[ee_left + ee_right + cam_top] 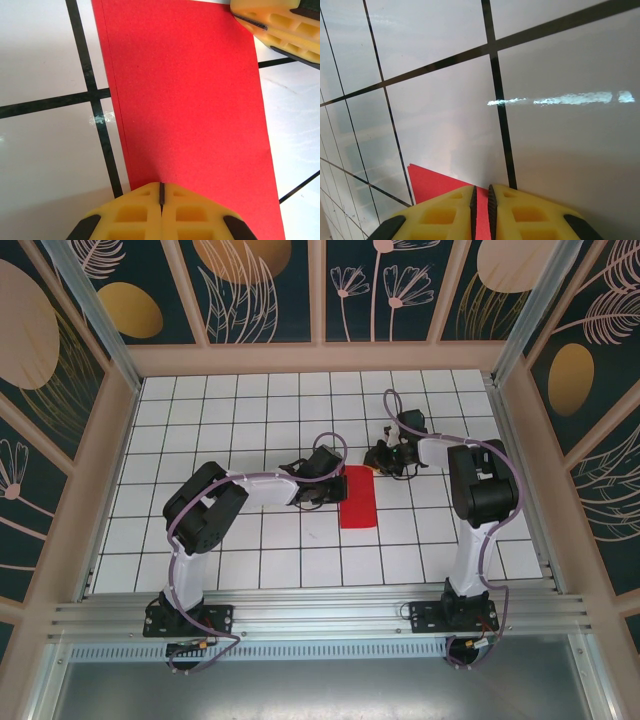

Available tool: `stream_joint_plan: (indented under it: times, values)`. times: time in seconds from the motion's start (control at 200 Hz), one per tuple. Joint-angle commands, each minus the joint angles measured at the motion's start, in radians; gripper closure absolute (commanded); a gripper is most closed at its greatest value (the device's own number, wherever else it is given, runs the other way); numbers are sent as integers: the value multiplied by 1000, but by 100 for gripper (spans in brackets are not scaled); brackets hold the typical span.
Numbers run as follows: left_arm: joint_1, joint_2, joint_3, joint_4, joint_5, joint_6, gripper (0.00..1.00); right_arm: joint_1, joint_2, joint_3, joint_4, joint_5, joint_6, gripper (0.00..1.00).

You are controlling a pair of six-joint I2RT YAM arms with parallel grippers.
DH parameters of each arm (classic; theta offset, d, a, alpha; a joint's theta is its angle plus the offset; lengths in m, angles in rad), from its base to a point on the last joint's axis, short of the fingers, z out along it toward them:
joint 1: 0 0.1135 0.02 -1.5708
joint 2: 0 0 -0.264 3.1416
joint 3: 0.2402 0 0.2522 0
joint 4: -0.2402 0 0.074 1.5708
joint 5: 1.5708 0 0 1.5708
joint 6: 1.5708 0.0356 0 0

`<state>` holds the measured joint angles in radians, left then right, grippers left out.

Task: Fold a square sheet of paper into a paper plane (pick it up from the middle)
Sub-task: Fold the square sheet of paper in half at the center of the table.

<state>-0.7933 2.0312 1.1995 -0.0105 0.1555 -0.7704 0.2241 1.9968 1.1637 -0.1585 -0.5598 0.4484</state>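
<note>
Red and thin, the sheet of paper [358, 502] is lying folded into a narrow rectangle on the white tiled tabletop [250, 540], near the middle and between the two arms. The left hand [161, 192] is sitting at the sheet's left edge, its yellow fingers [195, 215] pressed together. At the far right corner, the right hand [481, 196] is over the sheet, with a sliver of red showing between its nearly closed fingers.

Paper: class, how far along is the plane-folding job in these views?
Done: the paper lies folded into a narrow rectangle. In hand: the shut left gripper rests on the left edge, and the right gripper is part open over the far corner. Left: no pointed nose or wings yet.
</note>
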Motion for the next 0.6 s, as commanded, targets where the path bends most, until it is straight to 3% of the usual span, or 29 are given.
stream_joint_plan:
  times: [0.0, 0.21, 0.595]
  values:
    - [-4, 29, -38, -125, -24, 15, 100, 9, -78, -27, -68, 54, -37, 82]
    - [-4, 33, -37, -118, -22, 13, 100, 16, -164, -77, -38, -43, -44, 81]
    - [-4, 31, -44, -115, -19, 14, 100, 18, -90, -197, 34, 9, -3, 81]
